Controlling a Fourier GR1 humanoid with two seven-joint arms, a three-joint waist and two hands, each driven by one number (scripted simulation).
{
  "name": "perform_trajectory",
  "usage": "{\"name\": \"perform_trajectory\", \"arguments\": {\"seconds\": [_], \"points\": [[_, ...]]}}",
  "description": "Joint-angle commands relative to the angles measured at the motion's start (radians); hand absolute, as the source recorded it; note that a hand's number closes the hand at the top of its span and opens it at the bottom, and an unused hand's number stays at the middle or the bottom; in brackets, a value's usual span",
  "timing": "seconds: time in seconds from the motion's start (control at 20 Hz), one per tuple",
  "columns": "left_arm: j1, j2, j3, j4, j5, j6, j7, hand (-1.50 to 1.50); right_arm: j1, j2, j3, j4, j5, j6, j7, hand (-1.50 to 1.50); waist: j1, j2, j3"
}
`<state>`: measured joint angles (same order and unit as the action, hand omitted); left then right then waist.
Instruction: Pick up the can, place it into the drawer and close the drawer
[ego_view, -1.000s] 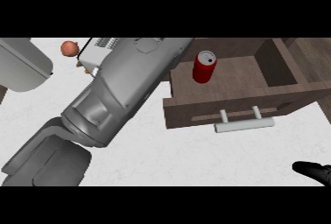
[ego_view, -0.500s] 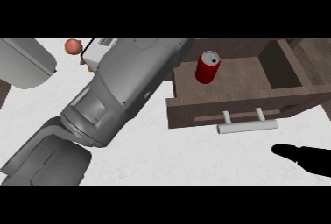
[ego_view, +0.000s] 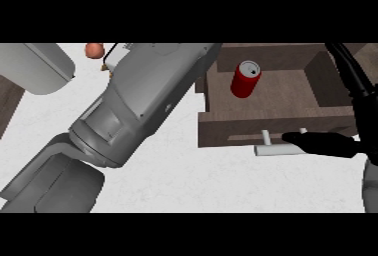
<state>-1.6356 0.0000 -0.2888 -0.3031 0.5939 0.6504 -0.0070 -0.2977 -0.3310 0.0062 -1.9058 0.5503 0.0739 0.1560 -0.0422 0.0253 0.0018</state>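
The red can (ego_view: 245, 79) stands upright inside the open brown drawer (ego_view: 295, 95), in its left half, its silver top facing up and its base resting on the drawer's floor, apart from the side walls. The drawer's front panel (ego_view: 244, 129) faces the lower edge of the view and carries a pale bar handle (ego_view: 277, 148) on 2 short posts. The right hand (ego_view: 325, 143) comes in from the right edge at the height of that handle, black, its thumb pointing left and its fingers pointing up; the thumb's tip lies over the middle of the handle, and whether it touches the bar or only covers it cannot be told. It has hold of nothing. The black fingers of the right hand reach up over the drawer's right part. The left forearm (ego_view: 144, 100) is a thick grey shape slanting from the lower left up toward the top centre across the white counter (ego_view: 184, 180); its hand is hidden beyond the upper end, so its fingers cannot be told
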Motion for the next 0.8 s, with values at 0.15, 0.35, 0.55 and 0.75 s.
{"name": "perform_trajectory", "arguments": {"seconds": [0.15, 0.35, 0.55, 0.75], "points": [[-0.043, 0.0, -0.002, 0.029, -0.021, -0.022, 0.042, -1.5, -0.063, 0.031, 0.133, 0.252, 0.252, -0.112, -0.066, -1.5, 0.04, -0.011, -0.001], [-0.02, 0.006, 0.025, 0.017, -0.011, -0.052, 0.003, -1.5, -0.14, 0.041, 0.129, 0.467, 0.322, -0.19, -0.129, -1.5, 0.045, -0.007, 0.0], [0.031, 0.052, 0.028, 0.001, -0.025, -0.081, -0.001, -1.5, -0.256, 0.087, 0.12, 0.647, 0.354, -0.256, -0.162, -1.5, 0.062, -0.012, -0.001], [0.032, 0.064, 0.038, -0.022, -0.028, -0.053, 0.043, -1.5, -0.31, 0.143, 0.117, 0.85, 0.426, -0.407, -0.208, -1.5, 0.073, -0.014, -0.001]]}}
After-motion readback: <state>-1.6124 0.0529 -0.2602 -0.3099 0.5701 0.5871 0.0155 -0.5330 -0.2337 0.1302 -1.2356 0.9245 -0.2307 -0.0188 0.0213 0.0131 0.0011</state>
